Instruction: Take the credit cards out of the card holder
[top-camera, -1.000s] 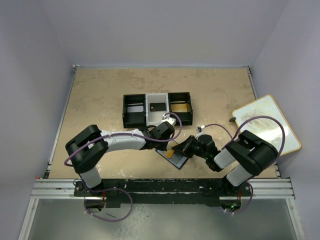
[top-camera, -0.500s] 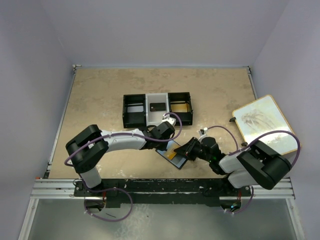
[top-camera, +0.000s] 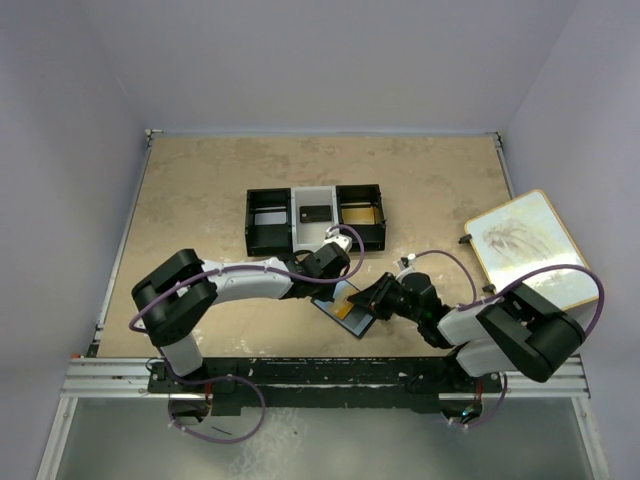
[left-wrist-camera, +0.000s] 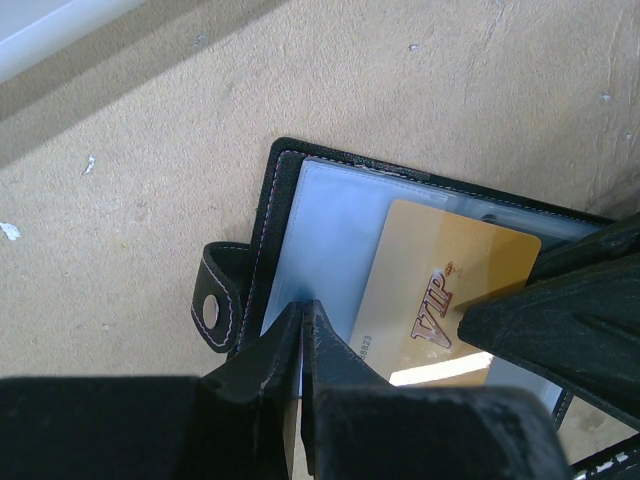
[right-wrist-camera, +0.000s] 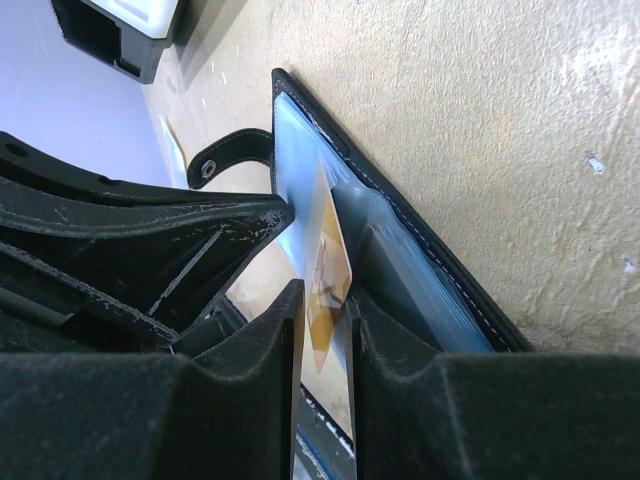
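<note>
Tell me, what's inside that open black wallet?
Inside the card holder, a gold card marked VIP sits among clear pale-blue sleeves. The right gripper has its jaws over one end, and whether more cards lie underneath cannot be seen.

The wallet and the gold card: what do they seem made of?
Wallet: likely black leather or imitation, matte, with pale stitching along the edge; its sleeves look like clear glossy plastic. Gold card: probably plastic, smooth, with printed lettering.

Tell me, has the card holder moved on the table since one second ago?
No. The card holder keeps the same place and the same slant, just on the near side of the black-and-white tray, below its right compartment.
</note>
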